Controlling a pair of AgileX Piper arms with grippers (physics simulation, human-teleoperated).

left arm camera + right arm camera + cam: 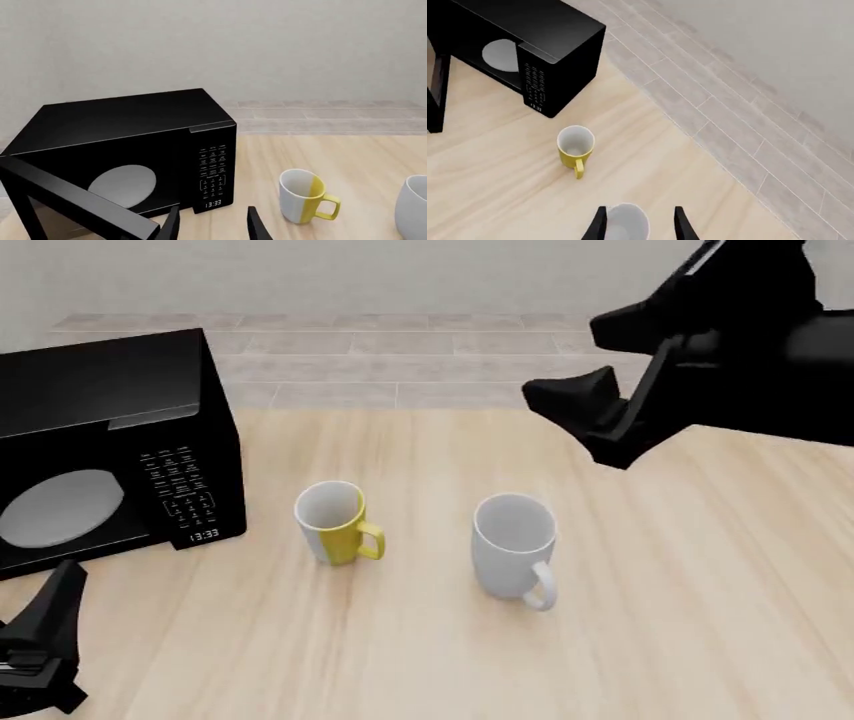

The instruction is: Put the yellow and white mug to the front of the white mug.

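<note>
Standing upright — yellow and white mug (334, 524), white mug (514, 544).

A simulated kitchen corner is showing itself here; a black microwave (114, 445) is sitting open on a pale wooden table (667, 620); grey floor tiles (400, 350) are running to a plain wall (334, 275).

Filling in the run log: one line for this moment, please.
yellow mug: upright, left of white mug, apart | microwave: door open | left hand: open, empty | right hand: open, above white mug
</note>
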